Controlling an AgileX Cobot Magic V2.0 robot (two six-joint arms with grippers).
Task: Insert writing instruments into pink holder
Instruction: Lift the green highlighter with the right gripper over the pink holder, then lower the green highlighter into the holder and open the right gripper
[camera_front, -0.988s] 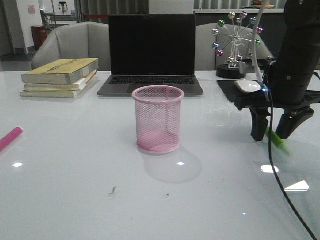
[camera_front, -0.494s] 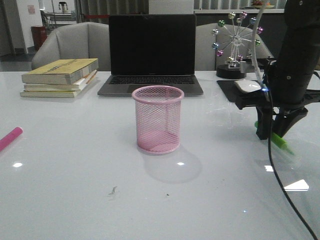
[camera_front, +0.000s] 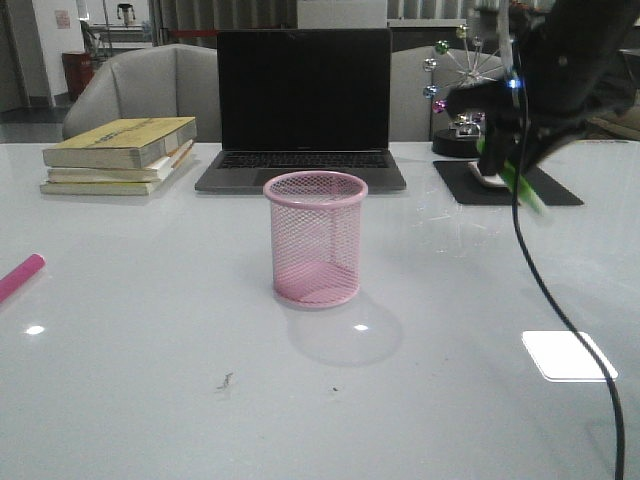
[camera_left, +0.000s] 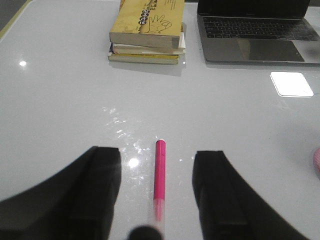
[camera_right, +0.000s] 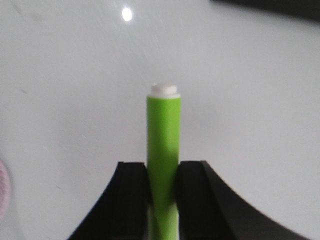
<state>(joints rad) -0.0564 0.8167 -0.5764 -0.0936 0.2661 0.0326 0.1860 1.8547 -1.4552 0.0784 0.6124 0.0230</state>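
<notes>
- Your right gripper is up in the air over the right rear part of the tabletop, above the dark mouse pad; the front view shows it motion-blurred.
- Its fingers are clamped on the lime green marker. In the right wrist view the marker sticks out straight from between the two black fingers, its white tip pointing away from the camera.
- In the front view the green marker slants down and to the right from the gripper, clear of the table surface.
- The pink holder stands upright near the middle of the tabletop, in front of the laptop, with nothing showing through its mesh. It sits well to the left of your right gripper and lower.
- Your left gripper hangs over the left edge region of the tabletop with its fingers spread wide apart, gripping nothing.
- The magenta pink marker lies flat on the tabletop between those open fingers, touching neither; in the front view only one end of it shows at the left edge.
- A stack of yellow books lies at the rear left of the tabletop, just left of the laptop, which is open with a dark screen.
- A small ferris-wheel ornament with coloured balls stands at the rear right, partly hidden behind your right arm.
- You can see a small dark speck on the tabletop toward the front edge, left of the holder.
</notes>
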